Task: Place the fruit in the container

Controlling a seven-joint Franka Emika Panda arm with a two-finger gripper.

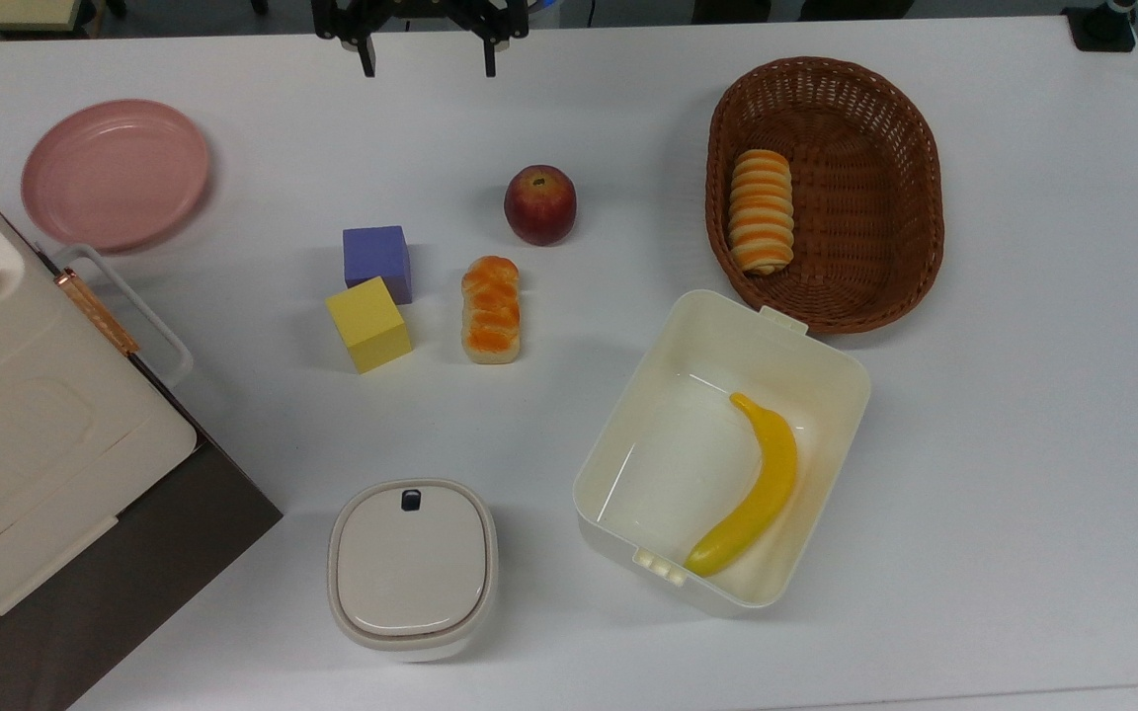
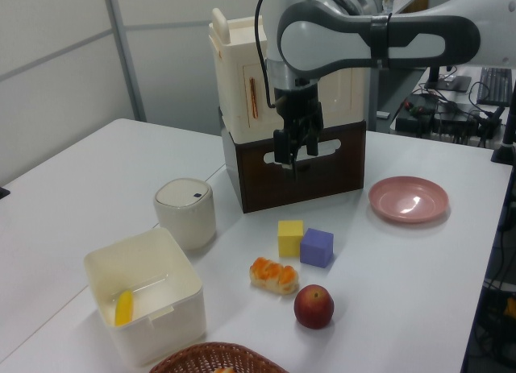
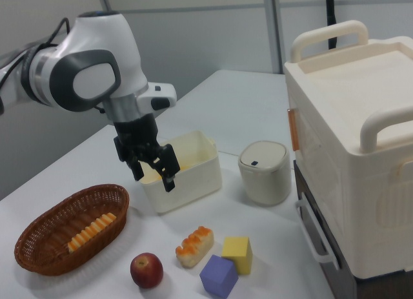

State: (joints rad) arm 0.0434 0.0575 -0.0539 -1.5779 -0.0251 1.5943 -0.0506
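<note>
On the table well below spread-apart fingers (image 3: 171, 181), apple (image 1: 539, 204), gripper (image 1: 427, 69) empty.

Fruit (image 1: 540, 204): round dark-red apple, yellowish patch around the stem dimple. It sits upright on the table, stem dimple up, untouched. It lies outside the container (image 1: 831, 361), well apart from it, toward the top view's upper left.

Container: cream-white rectangular tub, rounded corners, deep walls, clip tabs on two opposite sides. It stands upright and open, set at an angle to the table edges.
</note>
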